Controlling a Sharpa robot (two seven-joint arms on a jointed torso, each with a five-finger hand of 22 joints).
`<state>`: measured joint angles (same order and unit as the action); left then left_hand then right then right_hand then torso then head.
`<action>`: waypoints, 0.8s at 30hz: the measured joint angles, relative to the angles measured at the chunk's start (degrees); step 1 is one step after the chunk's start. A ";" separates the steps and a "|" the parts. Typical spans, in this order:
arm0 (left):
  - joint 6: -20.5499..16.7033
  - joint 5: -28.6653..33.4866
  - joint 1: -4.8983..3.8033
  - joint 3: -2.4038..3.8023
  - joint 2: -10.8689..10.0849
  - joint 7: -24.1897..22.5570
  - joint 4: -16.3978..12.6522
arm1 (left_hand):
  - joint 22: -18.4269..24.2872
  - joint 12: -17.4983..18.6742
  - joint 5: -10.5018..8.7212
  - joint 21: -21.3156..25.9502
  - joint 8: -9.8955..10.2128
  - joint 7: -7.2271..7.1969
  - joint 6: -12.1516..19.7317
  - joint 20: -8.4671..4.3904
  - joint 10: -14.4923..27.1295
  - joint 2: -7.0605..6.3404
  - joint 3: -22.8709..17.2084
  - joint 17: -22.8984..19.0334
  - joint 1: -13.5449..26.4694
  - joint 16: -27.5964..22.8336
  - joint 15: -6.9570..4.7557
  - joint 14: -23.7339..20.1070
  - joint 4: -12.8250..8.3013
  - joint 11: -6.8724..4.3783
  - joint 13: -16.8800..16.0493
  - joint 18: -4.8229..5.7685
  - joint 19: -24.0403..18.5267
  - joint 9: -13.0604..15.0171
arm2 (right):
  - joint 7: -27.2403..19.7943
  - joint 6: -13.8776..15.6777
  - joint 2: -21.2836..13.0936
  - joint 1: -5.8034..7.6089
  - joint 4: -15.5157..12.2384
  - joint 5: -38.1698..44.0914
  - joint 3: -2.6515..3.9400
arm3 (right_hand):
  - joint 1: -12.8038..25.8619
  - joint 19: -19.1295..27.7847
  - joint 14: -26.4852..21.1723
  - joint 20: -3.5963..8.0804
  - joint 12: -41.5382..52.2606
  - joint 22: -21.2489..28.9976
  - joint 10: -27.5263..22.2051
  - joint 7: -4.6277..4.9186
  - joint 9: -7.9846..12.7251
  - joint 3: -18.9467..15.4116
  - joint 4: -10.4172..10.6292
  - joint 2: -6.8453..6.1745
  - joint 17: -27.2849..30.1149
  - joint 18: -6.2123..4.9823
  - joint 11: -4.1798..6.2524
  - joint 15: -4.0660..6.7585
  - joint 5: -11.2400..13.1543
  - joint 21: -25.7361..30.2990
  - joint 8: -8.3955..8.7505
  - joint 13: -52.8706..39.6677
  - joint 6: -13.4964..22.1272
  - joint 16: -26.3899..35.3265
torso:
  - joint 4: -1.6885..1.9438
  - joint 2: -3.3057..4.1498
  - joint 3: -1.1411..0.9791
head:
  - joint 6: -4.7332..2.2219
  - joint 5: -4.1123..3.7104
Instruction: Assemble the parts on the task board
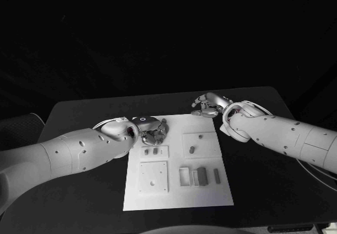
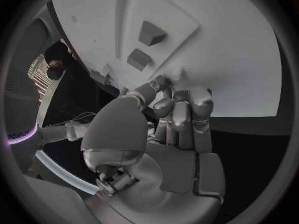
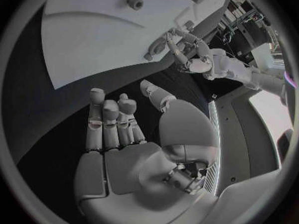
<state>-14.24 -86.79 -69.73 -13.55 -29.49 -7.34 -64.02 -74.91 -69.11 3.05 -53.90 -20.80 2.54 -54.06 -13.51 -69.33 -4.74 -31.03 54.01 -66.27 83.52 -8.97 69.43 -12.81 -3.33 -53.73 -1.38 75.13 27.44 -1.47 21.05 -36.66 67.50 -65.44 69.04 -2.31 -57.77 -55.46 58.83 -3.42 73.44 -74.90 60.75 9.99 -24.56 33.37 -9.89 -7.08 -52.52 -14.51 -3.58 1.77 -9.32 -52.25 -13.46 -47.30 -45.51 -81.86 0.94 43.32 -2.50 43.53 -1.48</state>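
At the left of the head view, the left hand (image 1: 151, 131) hangs over the upper left corner of the task board (image 1: 176, 197), just above the small plate with two short parts (image 1: 150, 151) standing in it. In the left wrist view its fingers (image 2: 187, 112) are curled in close together with the thumb beside them; whether a small part is pinched at the tips I cannot tell, since the fingertips cover that spot. The same view shows two wedge-shaped parts (image 2: 149, 34) on a raised plate of the board just beyond the fingers.

Lower down, left of centre, a square plate (image 1: 153, 176) has several holes and looks unfilled. At the centre, an upper plate (image 1: 197, 144) holds two small parts. At the lower centre-right, a cluster of upright block parts (image 1: 199, 176) stands side by side, with one slim piece just to their right.

At the right, the right hand (image 1: 208, 106) sits over the black table (image 1: 84, 112) just beyond the board's upper right corner. In the right wrist view its fingers (image 3: 112, 122) are close together and partly bent and it holds nothing.

Judging by the layout, the task is partway through: some parts stand seated, while the square plate and several loose-looking pieces seem left to do.
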 measured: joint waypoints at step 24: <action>-0.96 -0.05 0.03 0.00 -0.02 -0.15 -0.51 | 0.01 -0.23 0.00 -0.44 -0.57 -0.09 -0.09 0.01 0.23 1.75 -0.80 0.73 1.26 0.00 -0.26 0.33 -1.59 -0.15 -0.38 -0.10 0.01 1.98 | -0.02 0.00 -0.09 0.00 -0.04 -0.01 0.00 | 0.23 0.00 -0.09 0.00 0.00 0.00 0.00 -0.17 -0.01 -0.16 0.16 0.23 0.00 0.25 0.00 -0.09 0.00 0.00 0.00 0.03 0.03 0.00 | -0.04 0.01 -0.06 | -0.16 -0.11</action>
<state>-15.20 -86.85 -69.70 -13.55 -29.52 -7.49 -64.53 -74.90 -69.34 3.04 -54.34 -21.37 2.45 -54.15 -13.49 -69.10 -2.99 -31.83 54.74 -65.00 83.52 -9.23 69.76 -14.40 -3.48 -54.11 -1.48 75.14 29.42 -1.49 21.06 -36.75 67.50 -65.48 69.03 -2.31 -57.54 -55.46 58.74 -3.41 73.44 -74.90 60.75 9.81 -24.56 33.20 -9.72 -6.85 -52.53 -14.26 -3.58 1.68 -9.32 -52.25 -13.46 -47.27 -45.48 -81.86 0.90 43.33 -2.56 43.37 -1.59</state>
